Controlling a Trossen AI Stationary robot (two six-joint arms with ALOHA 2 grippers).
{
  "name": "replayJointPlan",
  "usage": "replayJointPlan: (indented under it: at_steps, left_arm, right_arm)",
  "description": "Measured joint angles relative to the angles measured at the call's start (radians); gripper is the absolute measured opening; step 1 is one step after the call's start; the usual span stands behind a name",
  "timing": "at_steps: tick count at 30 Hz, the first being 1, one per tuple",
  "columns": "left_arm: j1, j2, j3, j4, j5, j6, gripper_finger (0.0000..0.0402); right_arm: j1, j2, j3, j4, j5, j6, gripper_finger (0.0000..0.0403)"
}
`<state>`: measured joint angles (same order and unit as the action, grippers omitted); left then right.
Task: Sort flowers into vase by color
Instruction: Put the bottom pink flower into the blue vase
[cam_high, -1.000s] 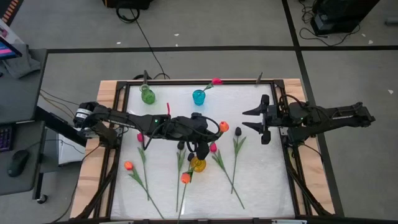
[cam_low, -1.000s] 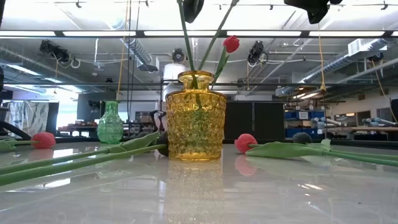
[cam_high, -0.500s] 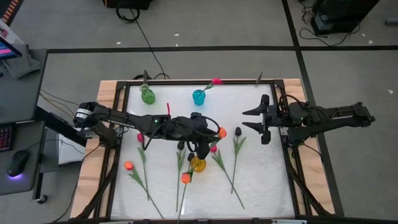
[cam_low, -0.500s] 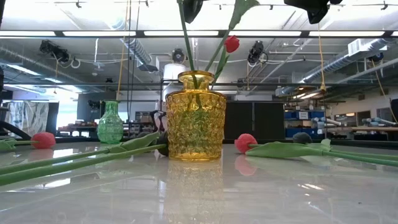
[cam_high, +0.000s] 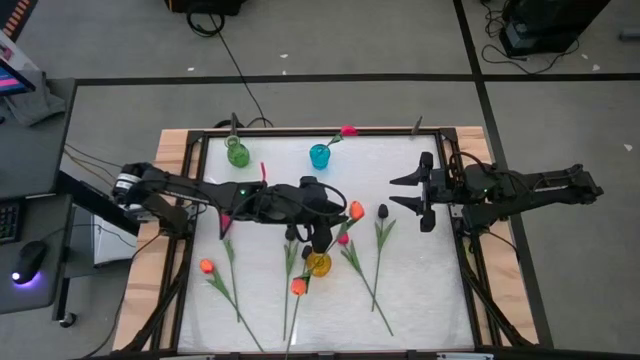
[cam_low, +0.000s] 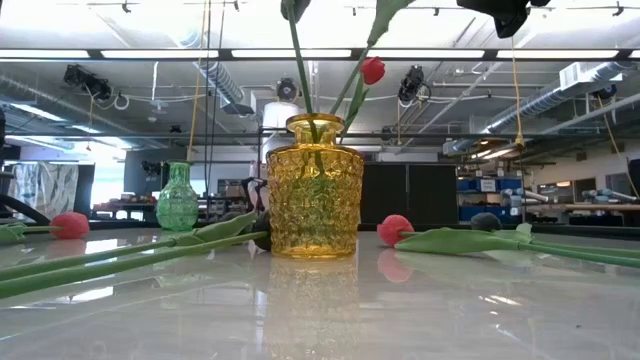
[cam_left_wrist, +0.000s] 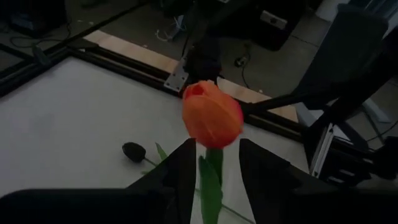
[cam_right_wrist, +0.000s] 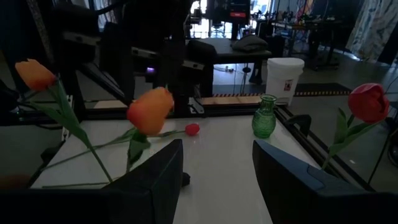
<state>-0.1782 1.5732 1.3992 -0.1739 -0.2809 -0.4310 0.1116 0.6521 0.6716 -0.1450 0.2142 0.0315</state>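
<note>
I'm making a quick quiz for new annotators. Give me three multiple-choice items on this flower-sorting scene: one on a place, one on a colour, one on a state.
1. Where is the yellow vase?
A. Near the table's middle
B. At the far edge
C. Off the table

2. What colour is the bud above the left gripper?
A. Black
B. Orange
C. White

3. How are the right gripper's fingers?
A. Shut on a stem
B. Open, holding nothing
C. Shut on a vase

Answers:
A, the yellow vase stands mid-table.
B, the orange tulip rises between the left gripper fingers.
B, the right gripper is spread and empty.
</note>
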Motion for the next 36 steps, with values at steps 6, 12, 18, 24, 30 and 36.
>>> replayJointPlan:
  at_steps: [6, 12, 18, 24, 30, 36]
  left_arm:
    - [-0.019, -0.054, 0.000, -0.113, -0.050, 0.001, 0.0128]
    - [-0.054, -0.114, -0.001, -0.207, -0.146, 0.025, 0.0128]
    - [-0.094, -0.236, 0.000, -0.243, -0.206, 0.087, 0.0128]
    - [-0.140, -0.356, 0.000, -0.356, -0.296, 0.110, 0.0128]
    - [-0.163, -0.430, 0.000, -0.427, -0.330, 0.110, 0.0128]
    - [-0.163, -0.453, 0.001, -0.576, -0.330, 0.105, 0.0128]
  right_arm:
    - [0.000, 0.000, 0.000, 0.003, 0.000, 0.000, 0.0203]
    - [0.000, 0.000, 0.000, 0.018, 0.000, 0.000, 0.0203]
    - [0.000, 0.000, 0.000, 0.017, 0.000, 0.000, 0.0203]
    - [0.000, 0.000, 0.000, 0.017, 0.000, 0.000, 0.0203]
    - [0.000, 0.000, 0.000, 0.018, 0.000, 0.000, 0.0203]
    - [0.000, 0.000, 0.000, 0.018, 0.000, 0.000, 0.0203]
